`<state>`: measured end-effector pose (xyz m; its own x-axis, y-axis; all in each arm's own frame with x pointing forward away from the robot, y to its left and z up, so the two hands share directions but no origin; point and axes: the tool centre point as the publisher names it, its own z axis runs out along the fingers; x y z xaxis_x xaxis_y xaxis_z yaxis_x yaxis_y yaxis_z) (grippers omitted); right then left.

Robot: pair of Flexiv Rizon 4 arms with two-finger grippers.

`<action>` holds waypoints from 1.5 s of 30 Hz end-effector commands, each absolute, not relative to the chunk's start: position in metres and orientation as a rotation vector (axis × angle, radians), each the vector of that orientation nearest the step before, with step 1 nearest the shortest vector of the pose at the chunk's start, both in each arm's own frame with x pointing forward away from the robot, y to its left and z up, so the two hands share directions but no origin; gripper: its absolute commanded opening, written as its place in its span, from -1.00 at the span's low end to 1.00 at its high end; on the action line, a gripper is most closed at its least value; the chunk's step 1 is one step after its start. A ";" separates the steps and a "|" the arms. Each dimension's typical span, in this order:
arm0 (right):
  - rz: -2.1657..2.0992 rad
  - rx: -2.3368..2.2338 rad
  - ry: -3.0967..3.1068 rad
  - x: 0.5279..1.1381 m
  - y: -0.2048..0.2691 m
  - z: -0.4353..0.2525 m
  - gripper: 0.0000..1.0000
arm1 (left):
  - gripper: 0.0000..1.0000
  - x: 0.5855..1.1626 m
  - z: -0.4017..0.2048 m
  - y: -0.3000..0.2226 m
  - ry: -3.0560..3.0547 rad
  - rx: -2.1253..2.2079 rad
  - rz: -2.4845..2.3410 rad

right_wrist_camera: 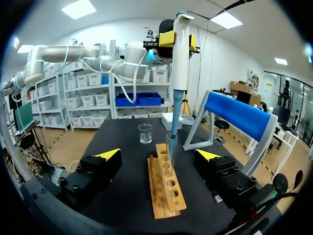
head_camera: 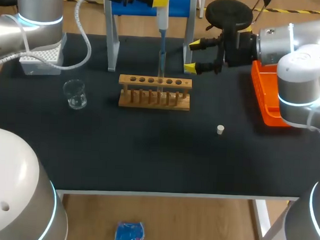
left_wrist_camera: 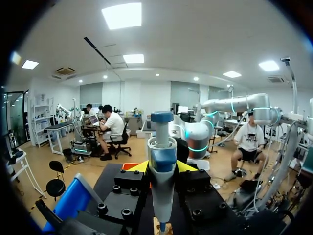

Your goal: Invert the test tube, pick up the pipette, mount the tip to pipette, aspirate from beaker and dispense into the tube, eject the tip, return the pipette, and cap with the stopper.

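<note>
**Colleague:** What does the head view give you?

**Me:** My left gripper point(head_camera: 160, 0) is up at the back of the table point(head_camera: 148, 156), clamped on the pipette point(head_camera: 162, 22), which hangs straight down. Its lower end reaches the test tube point(head_camera: 161, 69), which stands upright in a middle hole of the wooden rack point(head_camera: 154, 103). My right gripper point(head_camera: 192, 56) sits near the rack's right end, fingers wide apart and holding nothing. The beaker point(head_camera: 75, 93) is off to the rack's left. The stopper point(head_camera: 220, 129) lies alone, forward and right of the rack.

**Colleague:** And the left wrist?

**Me:** The pipette's body fills the gap, with a yellow tip against each side of it. That looks like a firm two-sided hold.

**Colleague:** Right wrist?

**Me:** The rack runs away from me between my spread fingers and touches neither. The tip point(right_wrist_camera: 173, 122) goes into the tube's mouth, so I judge we're at the dispensing step. The beaker stands beyond the rack's far end.

**Colleague:** How will these things handle?

**Me:** I'd expect the pipette to be light, rigid plastic, best kept gripped on its thick body. The tip is thin and would flex if dragged against the glass. The tube looks like thin glass, so slippery and breakable, and I'd pinch it gently near its upper part. The stopper is small and light and might roll, so I'd take it by its sides.
</note>
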<state>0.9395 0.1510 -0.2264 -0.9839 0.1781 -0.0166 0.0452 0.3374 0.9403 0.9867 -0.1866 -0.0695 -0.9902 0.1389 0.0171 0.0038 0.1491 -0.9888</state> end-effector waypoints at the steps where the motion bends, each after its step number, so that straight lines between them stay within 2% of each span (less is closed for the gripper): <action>1: 1.732 0.207 2.470 0.939 0.151 -0.227 1.00 | -1.00 0.985 -0.065 -0.188 -2.311 -0.142 1.976; 45: 1.732 0.207 2.470 0.939 0.151 -0.227 1.00 | -1.00 0.970 -0.010 -0.203 -2.446 -0.207 1.892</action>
